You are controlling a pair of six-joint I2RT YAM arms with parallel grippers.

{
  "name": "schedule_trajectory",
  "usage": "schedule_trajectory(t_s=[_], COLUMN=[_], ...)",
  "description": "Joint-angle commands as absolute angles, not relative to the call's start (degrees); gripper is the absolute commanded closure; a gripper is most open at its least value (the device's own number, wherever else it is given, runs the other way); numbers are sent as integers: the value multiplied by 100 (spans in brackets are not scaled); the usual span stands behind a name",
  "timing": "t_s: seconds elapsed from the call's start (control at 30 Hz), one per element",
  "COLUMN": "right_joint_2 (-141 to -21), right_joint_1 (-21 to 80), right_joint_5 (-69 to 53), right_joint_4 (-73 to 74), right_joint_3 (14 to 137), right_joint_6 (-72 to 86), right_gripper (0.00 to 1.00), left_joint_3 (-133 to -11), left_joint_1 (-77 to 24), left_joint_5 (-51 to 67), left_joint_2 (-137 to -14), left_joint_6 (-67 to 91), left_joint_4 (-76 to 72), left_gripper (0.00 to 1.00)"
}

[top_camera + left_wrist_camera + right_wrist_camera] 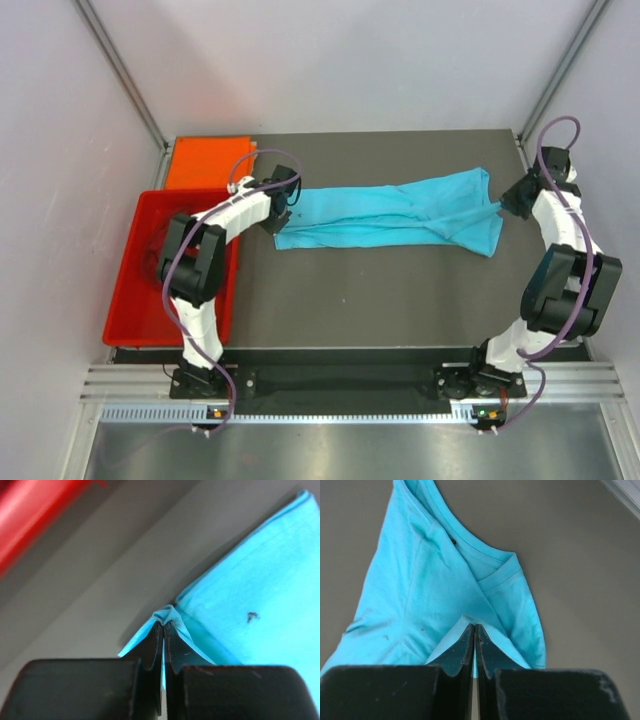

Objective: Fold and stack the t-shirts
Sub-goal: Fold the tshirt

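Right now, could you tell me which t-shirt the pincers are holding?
The turquoise-blue t-shirt, stretched between the left pincer and right pincer; the orange t-shirt lies folded at the far-left corner, untouched.

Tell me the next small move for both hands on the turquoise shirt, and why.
Probably open the left hand to leave its end on the table, while the right hand keeps hold. The left hand and right hand are each shut on an opposite end of the turquoise shirt, which lies mostly flat but creased across the table.

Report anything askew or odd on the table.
The turquoise shirt is stretched between the left gripper and the right gripper, lying mostly flat in a wide strip, with some creases and a raised ridge. Nothing looks spilled or torn.
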State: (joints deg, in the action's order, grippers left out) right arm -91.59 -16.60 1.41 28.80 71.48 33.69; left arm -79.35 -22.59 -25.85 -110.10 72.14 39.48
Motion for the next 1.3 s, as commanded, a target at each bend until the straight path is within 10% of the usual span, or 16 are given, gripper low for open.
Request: schedule_trajectory(t_s=[0.0,0.2,0.43,1.27], right_joint_2=[-9351,-9755,-9993,-10968], right_joint_1=[-1600,-1556,-1442,-1266], right_joint_5=[247,334,308,-167], right_joint_4=[2944,3207,3287,3331], right_joint_3=[7611,8094,8271,9175], right_joint_6=[3217,3111,3076,2216], right_gripper=[100,100,100,100], left_joint_3=[-8279,-8507,-8929,-7409], left_joint_1=[-2232,-2232,-2232,-2628], left_joint_5=[-2566,-2689,-2874,-2328], left_joint_2=[-11144,-11215,-11356,-10828], left_joint_6=[6768,6645,6417,4816], left_joint_4=[4025,4184,4692,3410], left_gripper=[100,99,59,65])
